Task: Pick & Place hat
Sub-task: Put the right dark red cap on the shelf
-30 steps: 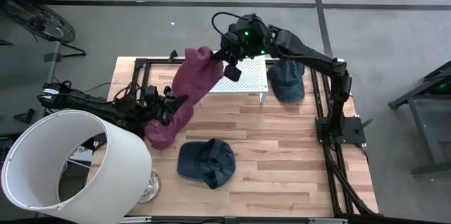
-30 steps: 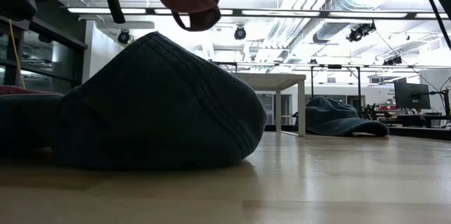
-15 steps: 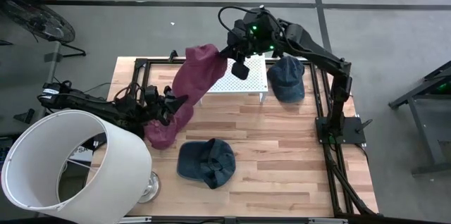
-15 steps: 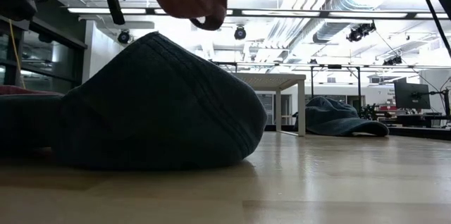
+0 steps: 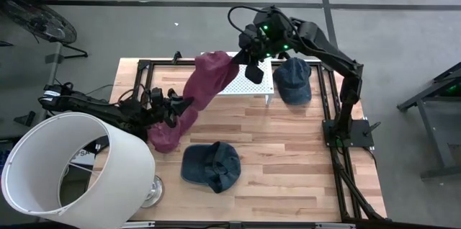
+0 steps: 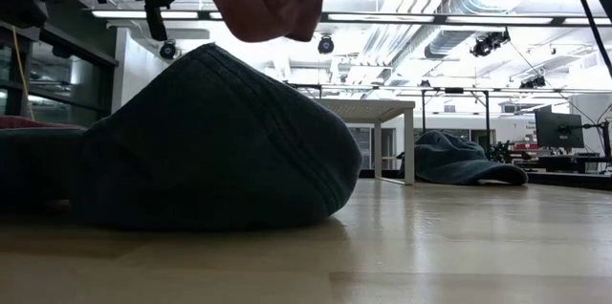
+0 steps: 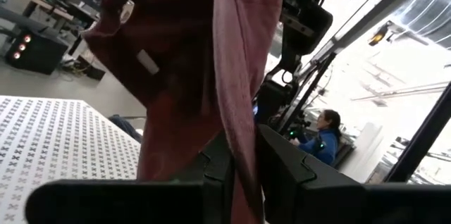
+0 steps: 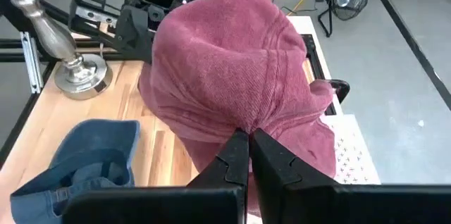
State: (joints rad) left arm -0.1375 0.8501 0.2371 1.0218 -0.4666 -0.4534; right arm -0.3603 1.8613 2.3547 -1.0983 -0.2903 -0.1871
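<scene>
- The maroon hat [image 5: 204, 88] is held stretched in the air between both grippers, above the wooden table [image 5: 288, 150].
- The right gripper [image 8: 244, 155] is closed on a pinch of the hat's fabric near the white perforated stand [image 5: 248, 85].
- The left gripper [image 7: 236, 164] is clamped on the hat's other edge, over the table's left side.
- One blue cap [image 5: 210, 166] lies on the table's front part; another blue cap [image 5: 292, 80] is seen beside the stand.
- A white lampshade [image 5: 68, 168] on a metal base [image 8: 81, 72] stands at the table's left front corner.
- A concrete floor [image 5: 403, 34] surrounds the table; a seated person [image 7: 323, 139] is visible in the room behind.
</scene>
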